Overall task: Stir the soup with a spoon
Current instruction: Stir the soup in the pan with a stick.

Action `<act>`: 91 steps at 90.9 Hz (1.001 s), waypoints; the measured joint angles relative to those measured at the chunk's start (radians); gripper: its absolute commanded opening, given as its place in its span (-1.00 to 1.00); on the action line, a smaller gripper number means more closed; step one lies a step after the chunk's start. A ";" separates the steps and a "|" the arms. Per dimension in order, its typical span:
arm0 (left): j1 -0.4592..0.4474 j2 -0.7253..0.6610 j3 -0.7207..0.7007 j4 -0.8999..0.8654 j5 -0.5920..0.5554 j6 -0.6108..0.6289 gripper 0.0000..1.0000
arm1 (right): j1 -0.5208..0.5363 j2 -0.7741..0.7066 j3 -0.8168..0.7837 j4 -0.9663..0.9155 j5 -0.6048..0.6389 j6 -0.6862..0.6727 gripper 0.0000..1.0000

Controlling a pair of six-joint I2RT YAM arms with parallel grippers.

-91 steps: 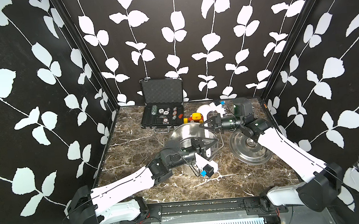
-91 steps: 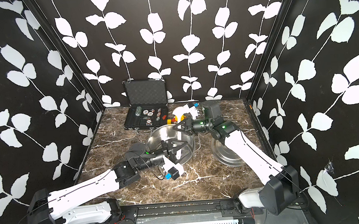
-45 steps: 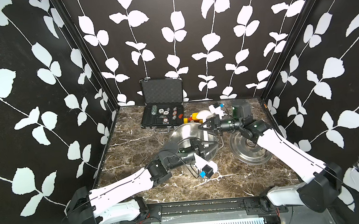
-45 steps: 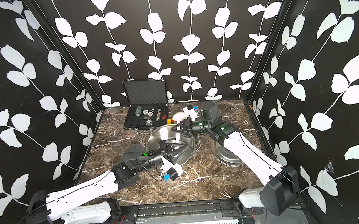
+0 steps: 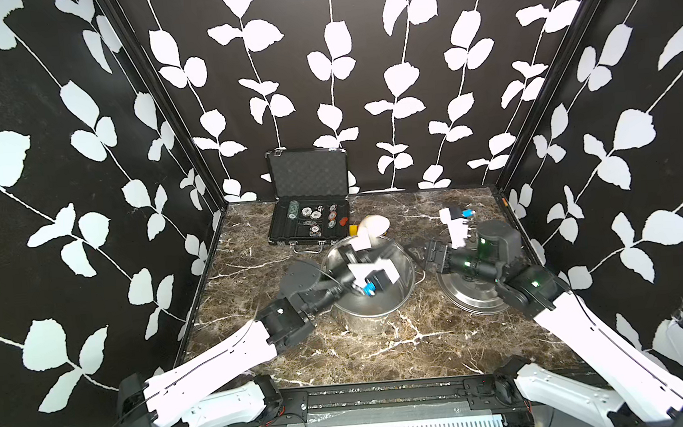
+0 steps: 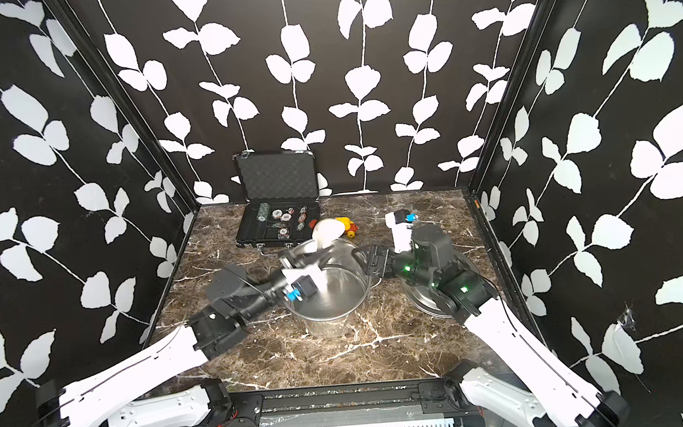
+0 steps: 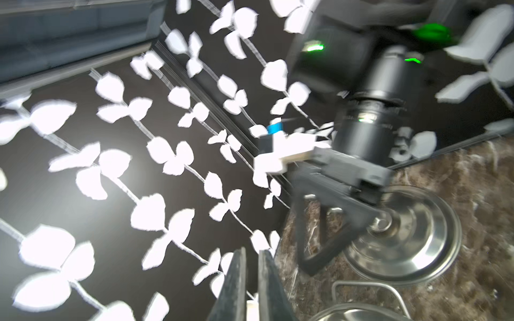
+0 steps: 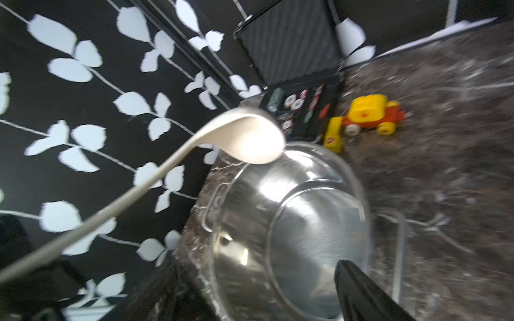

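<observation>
Left hand (image 5: 350,256) clamping spoon (image 5: 372,226) over pot (image 5: 365,325) rim, right hand (image 5: 420,258) spread alongside

The left arm reaches forward from the near left corner, forearm low and elbow bent. The left gripper (image 5: 350,254) has its jaws pinched together on the spoon (image 5: 372,226). The right arm stretches in from the near right, and the right gripper (image 5: 421,258) points leftward with its jaws spread wide.

White spoon (image 8: 250,141), steel-grey pot (image 5: 365,325), brown marble table (image 5: 384,357) (white veins), yellow-red toy (image 8: 367,111)
</observation>
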 measured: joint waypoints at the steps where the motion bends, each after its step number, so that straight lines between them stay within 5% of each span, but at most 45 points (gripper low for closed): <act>1: 0.009 -0.001 0.009 -0.008 0.001 -0.017 -1.00 | 0.000 -0.005 0.001 -0.011 0.029 -0.011 0.80; 31: 0.120 -0.001 0.120 -0.347 0.142 -0.390 -1.00 | -0.039 0.005 0.059 -0.195 0.393 -0.235 0.81; 57: 0.137 0.044 0.026 -0.370 0.226 -0.533 -1.00 | -0.095 0.083 0.059 -0.174 0.401 -0.298 0.93; 91: 0.187 0.109 -0.019 -0.414 0.171 -0.560 -1.00 | -0.118 0.114 0.041 -0.143 0.380 -0.357 0.98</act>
